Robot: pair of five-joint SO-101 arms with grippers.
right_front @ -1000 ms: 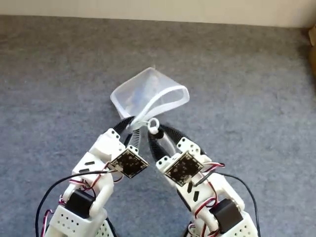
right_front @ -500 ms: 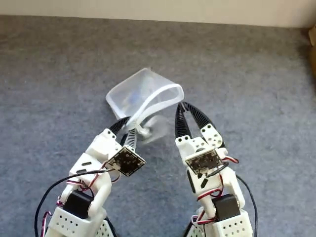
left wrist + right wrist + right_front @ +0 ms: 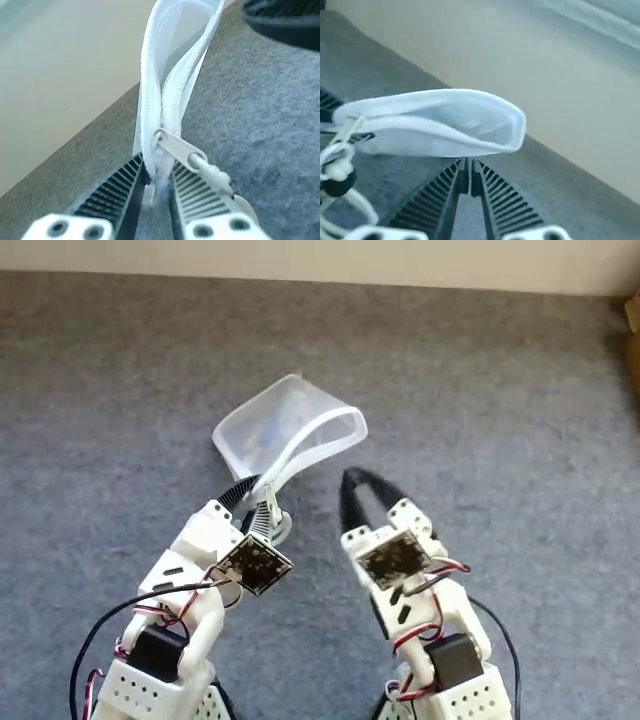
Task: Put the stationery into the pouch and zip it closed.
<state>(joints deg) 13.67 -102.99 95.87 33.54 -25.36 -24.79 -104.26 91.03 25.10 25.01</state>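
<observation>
A translucent white pouch (image 3: pixel 290 425) is held up over the grey carpet with its mouth gaping towards the arms. My left gripper (image 3: pixel 262 506) is shut on the pouch's zipper end (image 3: pixel 152 187), pinched between the ribbed fingers (image 3: pixel 192 187). The zipper pull (image 3: pixel 175 148) sits just beyond the grip, its cord and bead (image 3: pixel 216 175) hanging loose. A faint bluish shape shows through the pouch wall (image 3: pixel 262 438). My right gripper (image 3: pixel 348 478) is shut on nothing, hovering beside and apart from the pouch (image 3: pixel 437 122). It appears as a dark blur (image 3: pixel 285 20) in the left wrist view.
Grey carpet (image 3: pixel 480 390) spreads all round, with a pale wall strip (image 3: pixel 320 258) along the far edge. A brown object (image 3: pixel 634 330) sits at the far right edge.
My right gripper swung right away from the pouch, staying shut. The pull dropped back near the left gripper. The pouch shifted slightly left.
</observation>
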